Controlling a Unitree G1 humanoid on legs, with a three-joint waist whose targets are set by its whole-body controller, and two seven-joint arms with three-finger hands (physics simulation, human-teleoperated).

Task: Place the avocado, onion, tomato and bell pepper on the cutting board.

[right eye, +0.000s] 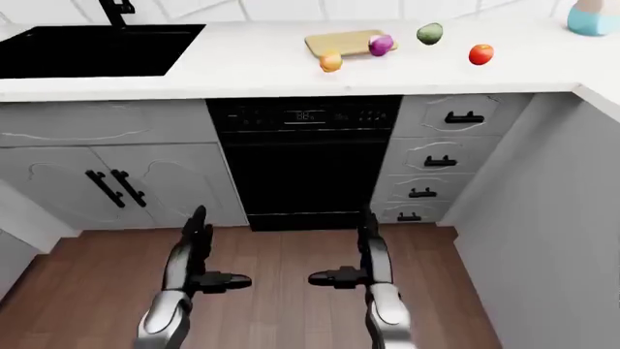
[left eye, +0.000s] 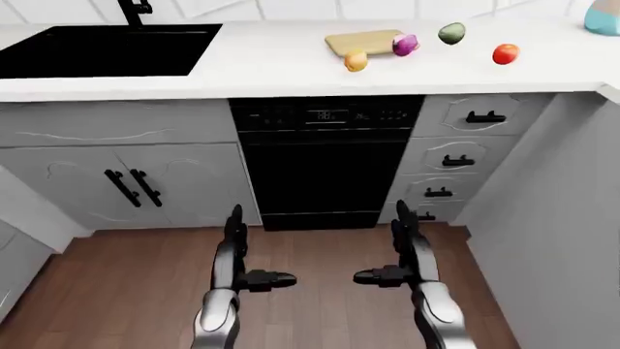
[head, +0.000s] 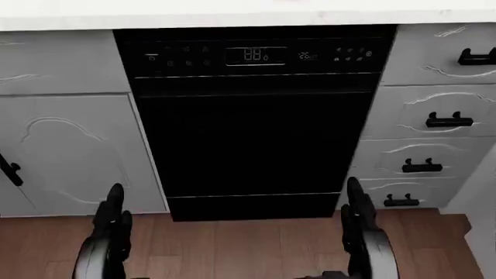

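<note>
1. Left hand [left eye: 235,262] and right hand [left eye: 405,258]: fingers spread wide, empty, low over the wood floor [left eye: 126,291].
2. On the counter [left eye: 271,65]: cutting board [left eye: 363,41], onion [left eye: 405,45] at its right end, bell pepper [left eye: 355,60] touching its lower edge.
3. Avocado [left eye: 451,33] and tomato [left eye: 506,54] further right, off the board.

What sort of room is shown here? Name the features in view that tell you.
A home kitchen, most likely. A white counter holds a black sink with a tap, a black dishwasher is built in beneath it among grey drawers, and vegetables lie by a cutting board.
</note>
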